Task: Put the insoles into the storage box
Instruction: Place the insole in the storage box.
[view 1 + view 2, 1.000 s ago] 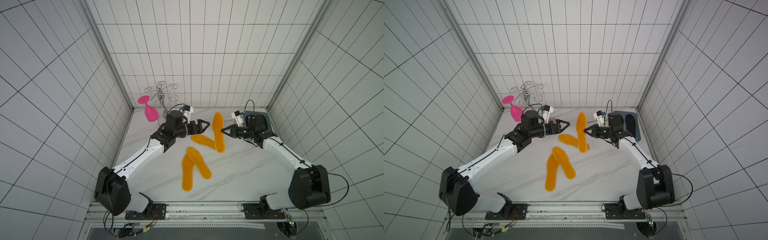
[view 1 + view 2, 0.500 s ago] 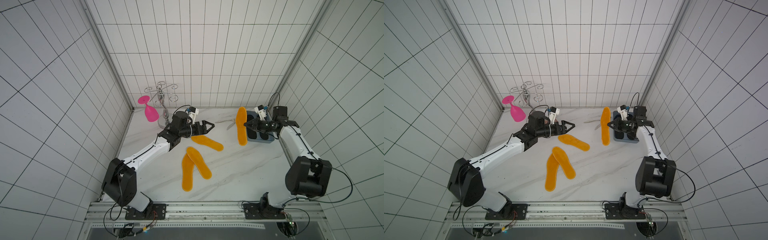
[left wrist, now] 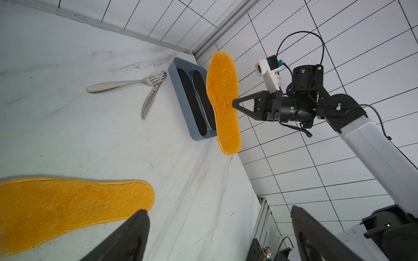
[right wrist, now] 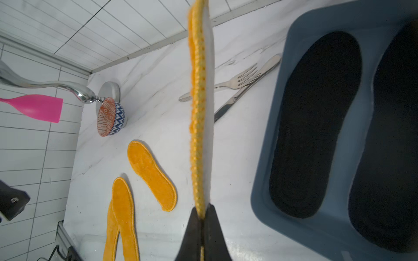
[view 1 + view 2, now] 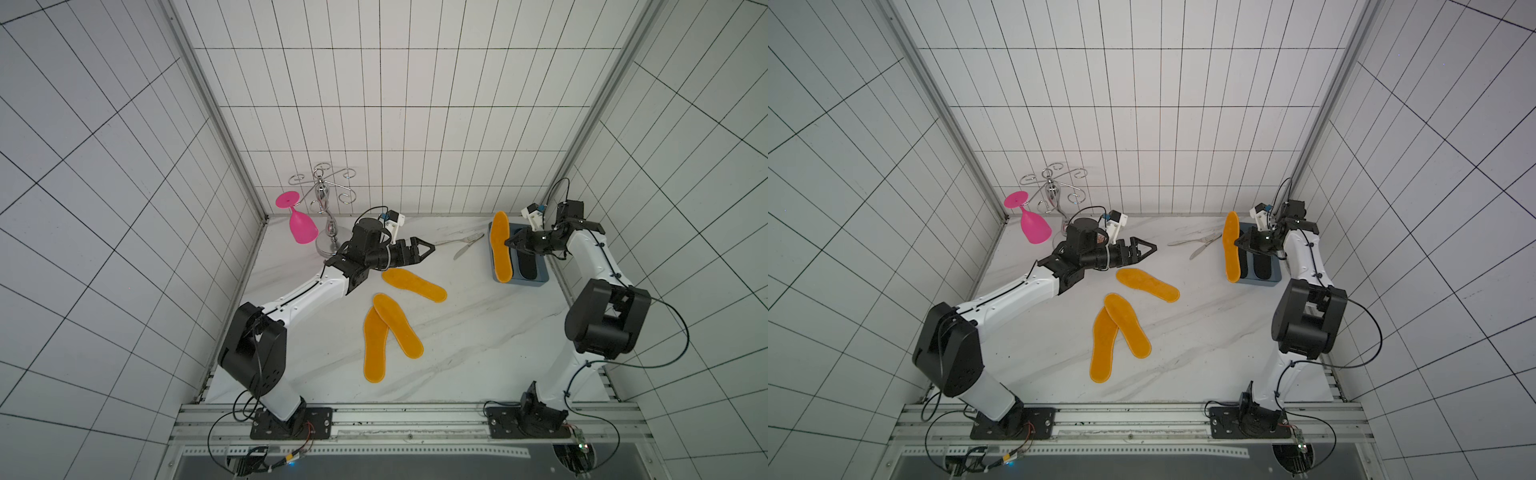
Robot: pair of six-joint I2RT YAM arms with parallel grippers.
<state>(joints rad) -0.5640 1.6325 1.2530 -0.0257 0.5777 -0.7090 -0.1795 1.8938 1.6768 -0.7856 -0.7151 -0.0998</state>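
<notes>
Tabletop (image 5: 478, 340): insole (image 5: 498, 259) between jaws, perhaps over box (image 5: 528, 284)

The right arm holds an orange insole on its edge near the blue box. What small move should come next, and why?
I would probably shift the orange insole a little further over the storage box before releasing. The right arm's fingers are shut on it, it hangs on edge near the box's rim beside the fork, and two black insoles already lie flat inside.

Bright, even light; wide-angle edge distortion
</notes>
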